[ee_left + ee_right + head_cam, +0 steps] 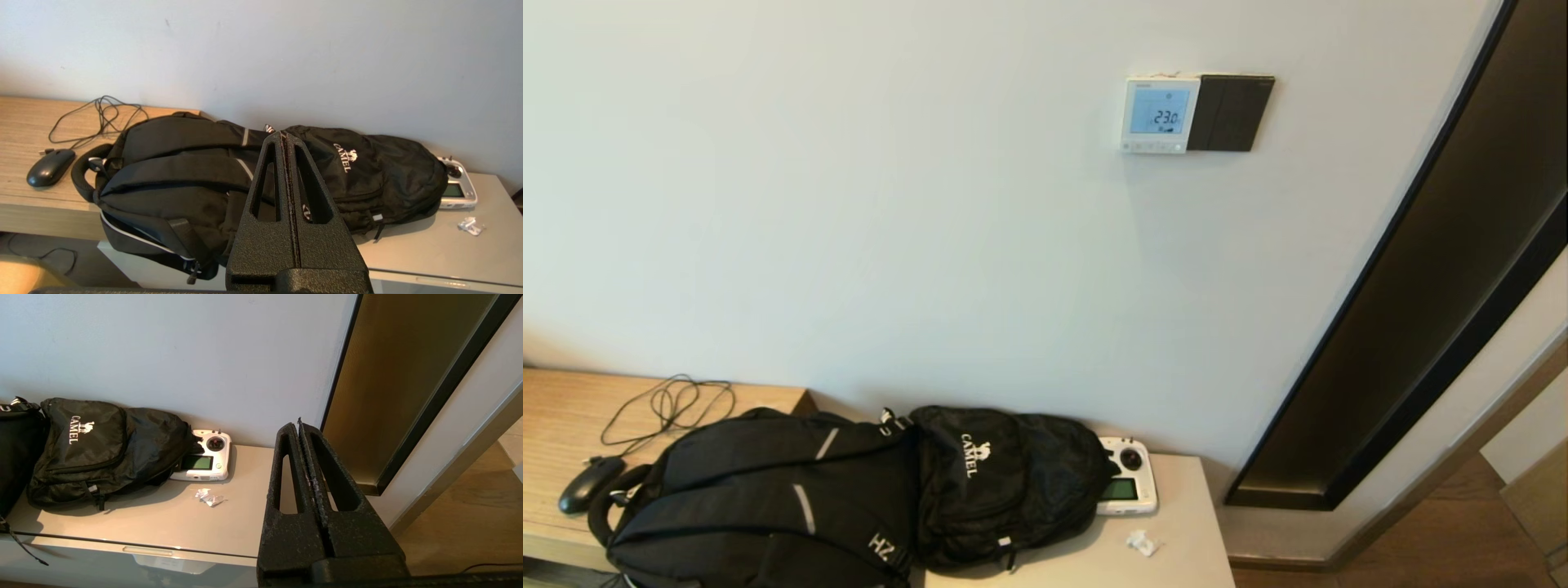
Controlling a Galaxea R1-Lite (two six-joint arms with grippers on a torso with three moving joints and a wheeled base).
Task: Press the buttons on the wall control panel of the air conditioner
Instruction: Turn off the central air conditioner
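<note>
Air conditioner's wall control panel (1161, 114): white plastic, glossy lit screen. Switch plate (1231, 113) beside it: glossy black. Backpacks (849, 490): black matt cloth. Desk (556, 416): wood grain, matt. Left claw (284, 136), right claw (298, 426): rough, grainy black plastic.

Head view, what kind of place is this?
Probably a hotel or dorm room: a lit wall thermostat beside a black switch plate, backpacks and a mouse on low furniture.
</note>
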